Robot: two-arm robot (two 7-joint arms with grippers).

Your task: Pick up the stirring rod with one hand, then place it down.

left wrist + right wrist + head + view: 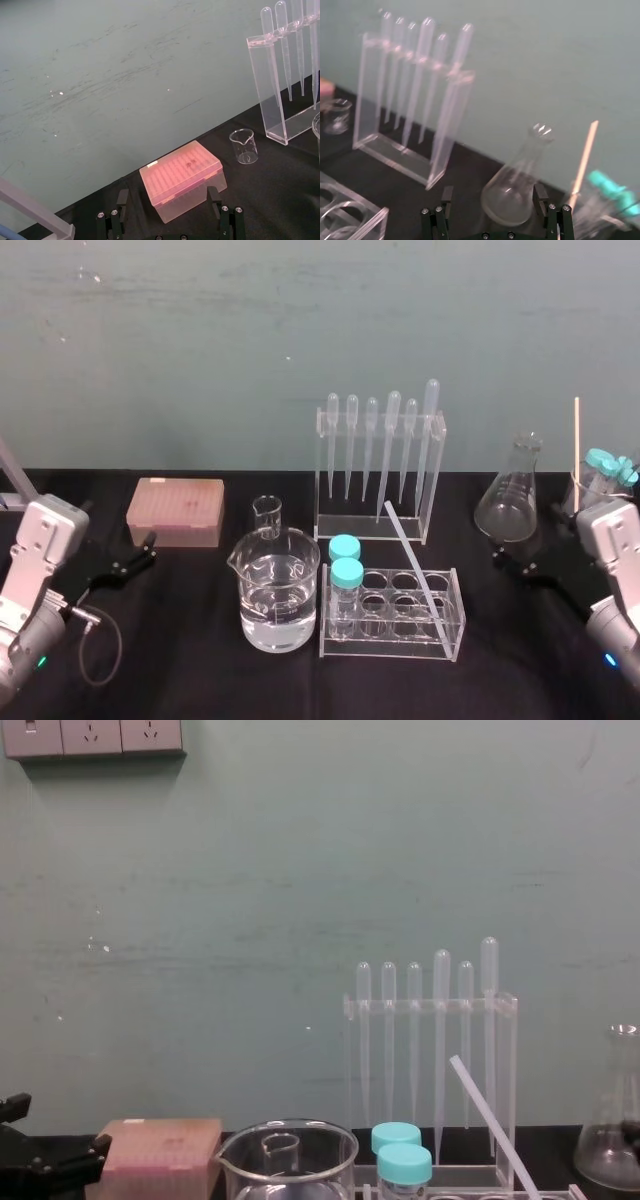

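The stirring rod (410,552) is a thin translucent-white stick. It leans at a slant in the clear test tube rack (440,640) at the table's middle, its upper end pointing back toward the pipette rack; the chest view shows the stirring rod (488,1118) from the side. My left gripper (125,565) rests low at the far left, open, with the pink box ahead of its fingers (121,204). At the far right my right gripper (522,562) is open near the conical flask (512,192), holding nothing. Both grippers are well apart from the rod.
A pipette rack (380,475) stands behind the tube rack, which holds two blue-capped vials (346,570). A beaker of water (278,592) and a small beaker (267,516) sit to their left, with a pink tip box (175,511) farther left. A wooden stick (576,445) stands at far right.
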